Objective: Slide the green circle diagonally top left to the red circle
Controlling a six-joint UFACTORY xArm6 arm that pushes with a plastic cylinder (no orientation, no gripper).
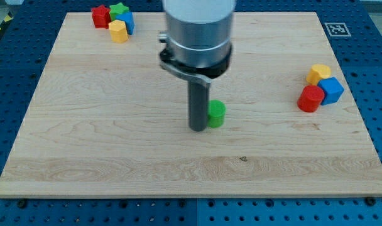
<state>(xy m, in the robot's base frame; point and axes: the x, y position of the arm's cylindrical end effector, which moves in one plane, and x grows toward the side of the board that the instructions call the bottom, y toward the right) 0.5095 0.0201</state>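
Note:
The green circle (217, 113) stands near the middle of the wooden board (115, 150). My tip (197, 129) rests on the board right against the green circle's left side. The red circle (311, 99) stands far off at the view's right, touching a blue block (331, 90) and a yellow block (318, 73). The arm's grey body (197, 31) hangs over the board's upper middle.
A cluster at the view's top left holds a red block (101, 16), a green star-like block (119, 9), a blue block (128, 21) and a yellow block (118, 31). A marker tag (336, 29) sits at the board's top right corner.

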